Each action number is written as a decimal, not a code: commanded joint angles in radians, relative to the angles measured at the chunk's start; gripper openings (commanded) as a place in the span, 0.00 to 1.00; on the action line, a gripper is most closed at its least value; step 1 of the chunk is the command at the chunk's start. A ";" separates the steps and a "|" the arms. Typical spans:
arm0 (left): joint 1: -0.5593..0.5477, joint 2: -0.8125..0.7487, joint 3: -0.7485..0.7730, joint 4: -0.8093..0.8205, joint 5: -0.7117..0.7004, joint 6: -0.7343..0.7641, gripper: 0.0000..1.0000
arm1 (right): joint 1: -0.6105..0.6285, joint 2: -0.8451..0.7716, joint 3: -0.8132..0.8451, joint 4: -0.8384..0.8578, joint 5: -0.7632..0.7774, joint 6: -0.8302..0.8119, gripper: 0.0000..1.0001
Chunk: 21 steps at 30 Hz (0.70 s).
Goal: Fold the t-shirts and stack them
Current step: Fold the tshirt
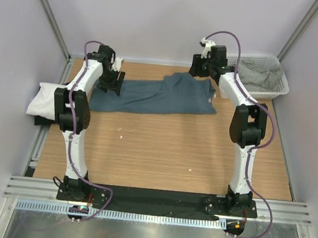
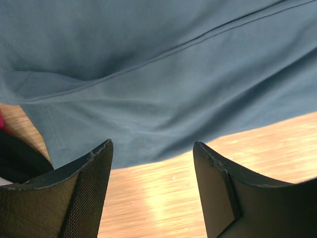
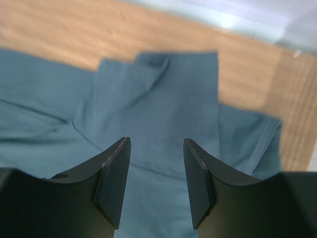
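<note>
Both pincers stand open and empty: the left gripper point(image 2: 151, 148) hovers at the edge of the slate-blue t-shirt point(image 1: 161, 96), the right gripper point(image 3: 156, 144) above its turned-in flap. That shirt lies partly folded across the far side of the table point(image 1: 161, 153). At the left edge a white t-shirt point(image 1: 46, 98) sits on a black one point(image 1: 41, 120), seemingly done. A grey-green one point(image 1: 260, 75) lies untouched in the mesh basket point(image 1: 282, 86).
</note>
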 commanded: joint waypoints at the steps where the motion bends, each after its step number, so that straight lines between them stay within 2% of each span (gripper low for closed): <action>1: 0.002 0.035 0.000 0.011 -0.030 0.043 0.67 | 0.036 -0.025 -0.091 -0.041 0.050 -0.051 0.53; 13: -0.014 0.085 -0.098 0.025 -0.166 0.053 0.62 | 0.032 0.040 -0.148 -0.056 0.047 -0.041 0.54; 21: -0.060 0.047 -0.244 0.080 -0.236 0.084 0.62 | 0.026 0.147 -0.093 -0.109 0.019 -0.045 0.53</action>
